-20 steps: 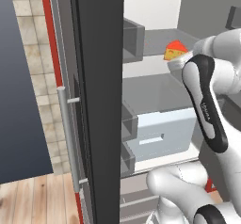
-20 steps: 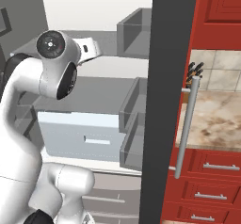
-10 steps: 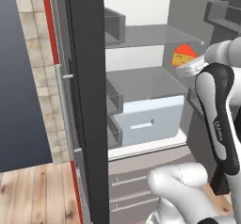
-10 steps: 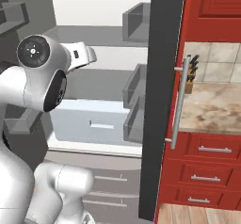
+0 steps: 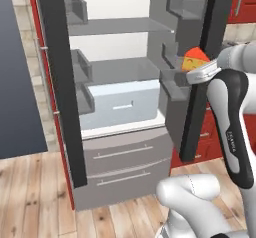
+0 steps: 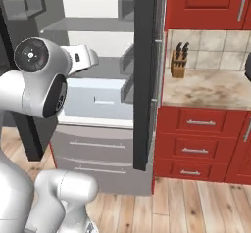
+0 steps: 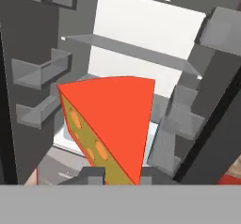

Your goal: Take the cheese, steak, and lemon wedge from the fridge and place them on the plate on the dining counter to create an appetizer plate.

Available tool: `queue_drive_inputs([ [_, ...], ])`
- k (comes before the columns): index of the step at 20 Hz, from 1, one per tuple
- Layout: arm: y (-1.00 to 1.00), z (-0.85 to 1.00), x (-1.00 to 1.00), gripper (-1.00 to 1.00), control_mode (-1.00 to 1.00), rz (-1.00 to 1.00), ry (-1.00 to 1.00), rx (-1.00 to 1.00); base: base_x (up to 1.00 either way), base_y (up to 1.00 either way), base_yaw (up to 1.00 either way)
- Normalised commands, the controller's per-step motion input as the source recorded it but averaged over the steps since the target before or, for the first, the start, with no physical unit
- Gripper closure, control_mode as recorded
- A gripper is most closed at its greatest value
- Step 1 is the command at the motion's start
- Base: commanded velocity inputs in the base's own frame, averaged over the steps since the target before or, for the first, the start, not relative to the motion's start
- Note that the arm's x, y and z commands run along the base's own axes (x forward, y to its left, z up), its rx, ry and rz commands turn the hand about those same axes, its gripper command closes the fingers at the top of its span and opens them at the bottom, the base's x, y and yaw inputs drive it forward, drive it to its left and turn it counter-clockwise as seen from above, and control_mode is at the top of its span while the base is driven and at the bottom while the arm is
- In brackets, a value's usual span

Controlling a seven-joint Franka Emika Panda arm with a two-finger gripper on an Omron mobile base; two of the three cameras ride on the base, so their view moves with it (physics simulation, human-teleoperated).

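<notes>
My gripper (image 7: 120, 175) is shut on the cheese (image 7: 110, 124), an orange-yellow wedge with holes that stands up between the dark fingertips (image 7: 93, 173). In the left base view the cheese (image 5: 195, 59) sits at the top of my hand, in front of the right door of the open fridge (image 5: 125, 72), and the gripper (image 5: 193, 69) holds it from below. The fridge's white interior, grey shelves and pale drawer (image 5: 125, 104) lie behind it. The steak, lemon wedge, plate and dining counter are out of view.
The dark fridge door (image 6: 145, 75) stands open, edge-on, between my arm and the red wall cabinets (image 6: 201, 139). On their marbled counter (image 6: 211, 87) stands a knife block (image 6: 177, 63). Wooden floor (image 5: 35, 197) lies before the fridge.
The whole picture has shifted: the base has backed off and turned, so the fridge looks farther and both its doors show. The cheese stays in my shut gripper.
</notes>
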Motion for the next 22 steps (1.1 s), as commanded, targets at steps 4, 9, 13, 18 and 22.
queue_drive_inputs([
  [4,0.00,0.00,0.00,1.00,1.00,0.00,0.00,0.00,-0.53,-0.94,0.00],
  [9,0.00,0.00,0.00,1.00,1.00,0.00,0.00,0.00,-0.48,-0.99,0.00],
  [13,0.00,0.00,0.00,1.00,1.00,0.00,0.00,0.00,-0.43,-1.00,0.00],
  [18,0.00,0.00,0.00,1.00,1.00,0.00,0.00,0.00,-0.83,-0.88,0.02],
  [22,0.00,0.00,0.00,1.00,1.00,0.00,0.00,0.00,-1.00,-0.62,0.05],
])
